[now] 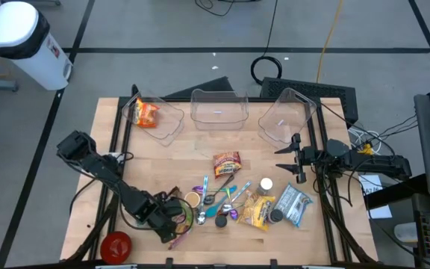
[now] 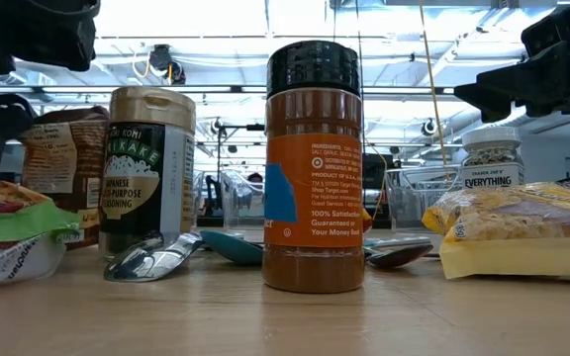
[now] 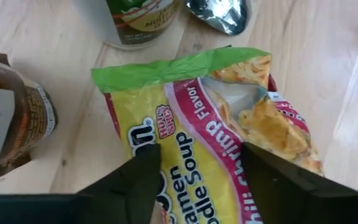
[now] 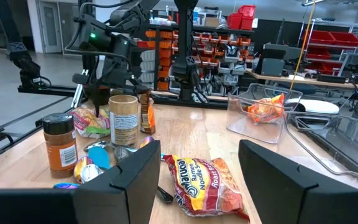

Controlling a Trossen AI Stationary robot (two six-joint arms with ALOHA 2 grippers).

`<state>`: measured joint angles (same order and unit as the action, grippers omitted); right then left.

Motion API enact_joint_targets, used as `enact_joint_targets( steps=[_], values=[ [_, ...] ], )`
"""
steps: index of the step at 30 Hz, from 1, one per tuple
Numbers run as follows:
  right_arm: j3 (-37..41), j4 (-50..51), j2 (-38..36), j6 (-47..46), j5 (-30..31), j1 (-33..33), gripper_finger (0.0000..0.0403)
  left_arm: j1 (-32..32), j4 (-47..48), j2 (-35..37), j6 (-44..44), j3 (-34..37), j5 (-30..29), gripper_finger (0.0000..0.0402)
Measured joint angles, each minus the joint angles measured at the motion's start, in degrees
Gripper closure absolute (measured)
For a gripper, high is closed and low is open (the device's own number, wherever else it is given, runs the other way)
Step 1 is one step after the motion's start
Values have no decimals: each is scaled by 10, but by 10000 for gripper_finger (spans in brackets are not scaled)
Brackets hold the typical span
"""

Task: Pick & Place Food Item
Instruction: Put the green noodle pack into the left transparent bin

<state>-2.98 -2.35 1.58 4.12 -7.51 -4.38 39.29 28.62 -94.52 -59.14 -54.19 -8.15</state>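
A yellow ramen noodle soup packet [image 3: 210, 118] with a green top edge lies flat on the table near its front left corner [image 1: 179, 230]. My left gripper [image 3: 201, 152] points steeply down over it, open, with one finger on each side of the packet's printed middle. The right wrist view shows this gripper [image 4: 98, 93] above the packet [image 4: 92, 121]. A second, orange ramen packet [image 1: 227, 163] lies mid-table. My right gripper [image 1: 284, 159] hovers level and open at the table's right side, touching nothing. My left gripper comes at the packet's face [image 3: 191, 134] from above, its fingers [image 3: 145, 171] spaced narrower than the packet's width. I cannot tell whether the fingertips touch the wrapper. The packet lies flat on the table.
Three clear bins stand along the far edge [image 1: 155, 123] [image 1: 219, 112] [image 1: 286, 116]; the left one holds an orange bag [image 1: 146, 113]. Jars [image 2: 314, 168] [image 2: 148, 168], spoons [image 2: 156, 259] and snack bags [image 2: 522, 232] crowd the front middle. A red lid [image 1: 116, 244] sits at the front left corner.
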Motion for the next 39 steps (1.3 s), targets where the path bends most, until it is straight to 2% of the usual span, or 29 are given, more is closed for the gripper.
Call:
enact_joint_targets(
  steps=[7,20,29,39],
  values=[
    [0,0,0,0,0,0,193,0,-1,0,-17,0,9,281],
    [0,0,0,0,0,0,193,0,1,27,-23,2,35,394],
    [0,0,0,0,0,0,193,18,-1,91,15,2,-9,397],
    [0,0,0,0,0,0,193,31,-6,209,121,2,-70,394]
  ],
)
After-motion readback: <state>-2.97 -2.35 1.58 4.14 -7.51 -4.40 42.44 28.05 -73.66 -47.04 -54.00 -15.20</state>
